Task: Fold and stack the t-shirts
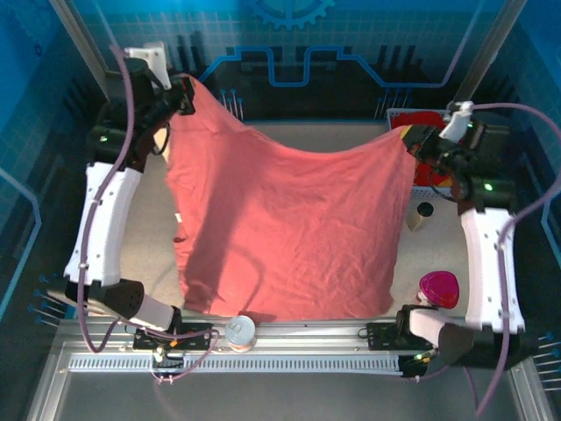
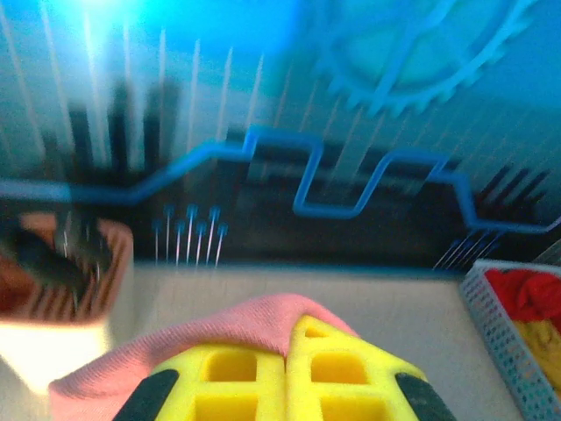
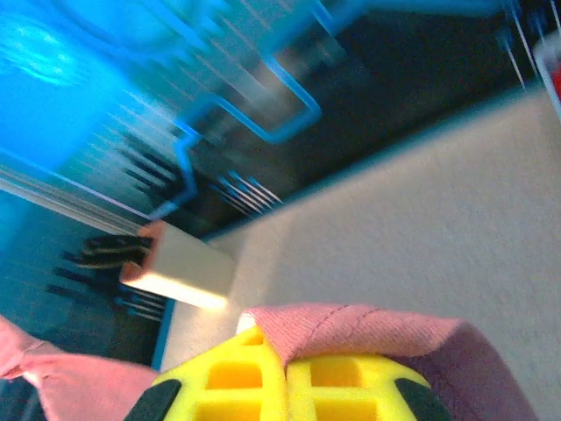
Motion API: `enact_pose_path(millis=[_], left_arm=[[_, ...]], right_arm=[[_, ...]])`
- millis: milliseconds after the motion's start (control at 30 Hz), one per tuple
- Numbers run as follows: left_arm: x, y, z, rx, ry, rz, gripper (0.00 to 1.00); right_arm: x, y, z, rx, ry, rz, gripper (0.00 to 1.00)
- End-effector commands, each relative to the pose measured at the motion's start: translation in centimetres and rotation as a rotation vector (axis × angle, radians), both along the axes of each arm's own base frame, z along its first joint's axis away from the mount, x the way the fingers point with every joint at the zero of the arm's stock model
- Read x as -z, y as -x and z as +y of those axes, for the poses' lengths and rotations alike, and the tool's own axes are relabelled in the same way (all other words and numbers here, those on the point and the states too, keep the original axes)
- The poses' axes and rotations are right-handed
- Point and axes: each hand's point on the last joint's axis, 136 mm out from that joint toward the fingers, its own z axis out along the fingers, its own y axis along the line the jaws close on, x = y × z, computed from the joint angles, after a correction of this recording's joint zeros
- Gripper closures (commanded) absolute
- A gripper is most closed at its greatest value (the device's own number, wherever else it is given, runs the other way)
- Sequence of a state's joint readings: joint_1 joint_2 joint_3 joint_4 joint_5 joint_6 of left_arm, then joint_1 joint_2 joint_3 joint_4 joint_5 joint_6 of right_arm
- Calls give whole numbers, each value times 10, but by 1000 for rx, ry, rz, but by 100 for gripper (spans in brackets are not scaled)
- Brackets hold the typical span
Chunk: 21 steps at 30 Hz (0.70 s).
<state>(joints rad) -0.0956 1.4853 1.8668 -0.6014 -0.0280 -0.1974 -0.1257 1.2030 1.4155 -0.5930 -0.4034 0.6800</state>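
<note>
Robot test cell, blue circuit-print walls [image 1: 351,35]

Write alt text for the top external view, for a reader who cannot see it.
Two robot arms hold a large salmon-pink t-shirt spread over a beige table, the left pincer and the right pincer each shut on a far corner. A magenta object sits near the right arm's base.

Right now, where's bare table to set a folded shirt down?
Bare: the far table strip between the pink t-shirt and the back wall, and a narrow strip between shirt and left arm. Crowded: right side, with basket, small jar, magenta object. The shirt, pinched by left gripper and right gripper, covers the centre.
</note>
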Motion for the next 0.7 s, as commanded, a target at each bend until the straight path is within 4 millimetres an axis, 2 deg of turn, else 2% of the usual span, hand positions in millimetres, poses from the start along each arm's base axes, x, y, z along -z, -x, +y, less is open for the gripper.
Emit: enact_pose_path(millis=[0,133,233,333,500,667], left_arm=[[9,-23,3,22,150,-59,100],[84,-50,4,19,217,56,100],[130,-65,5,8,237,132,100],[165,-76,0,23,258,210,100],[188,-80,-1,16,284,240,100],[187,-77,-1,16,281,254,100]], right_arm=[[45,-12,-1,-9,-45,111,100],[107,-33,-4,-8,-54,198,100],[140,-49,-2,-31,-63,243,100],[162,-64,-2,-58,-47,267,100],[187,-79,-4,-80,-20,278,100],[203,-85,-5,-94,-32,299,100]])
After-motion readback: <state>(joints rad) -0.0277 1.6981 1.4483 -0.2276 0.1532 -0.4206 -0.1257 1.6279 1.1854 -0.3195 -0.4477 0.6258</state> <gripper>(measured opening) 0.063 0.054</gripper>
